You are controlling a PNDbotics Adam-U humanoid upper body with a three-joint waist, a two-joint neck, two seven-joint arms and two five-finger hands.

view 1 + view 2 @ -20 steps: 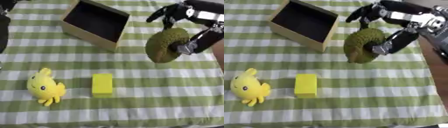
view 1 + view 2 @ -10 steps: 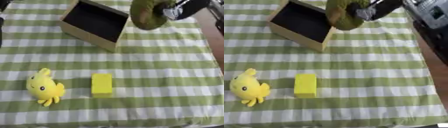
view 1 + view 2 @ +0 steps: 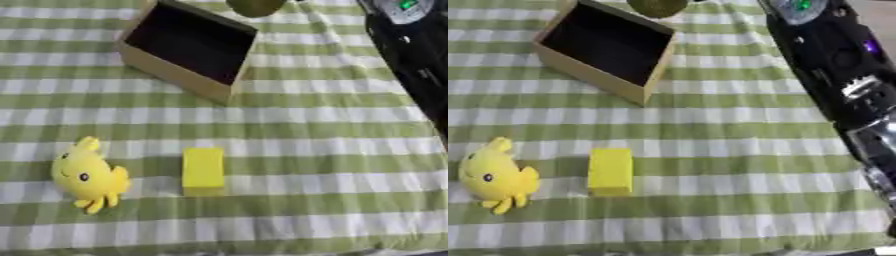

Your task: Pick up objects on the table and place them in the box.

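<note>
Above the far corner of the box (image 3: 188,47) hangs a green object (image 3: 255,6), carried by the right arm (image 3: 833,65). Its hand lies out of view, so its fingers cannot be told. I judge this the placing step: the object must come over the opening before release, with the yellow toy (image 3: 86,175) and yellow block (image 3: 203,170) left to fetch.

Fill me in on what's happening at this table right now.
The robot's right arm stretches along the right side toward the far edge, where a round olive-green thing shows just beyond the open box. Its hand is out of view, so the hold itself cannot be seen. The box looks empty inside. On the green checked cloth, a yellow block and a yellow plush toy lie near the front, untouched. The left hand is not in view.
</note>
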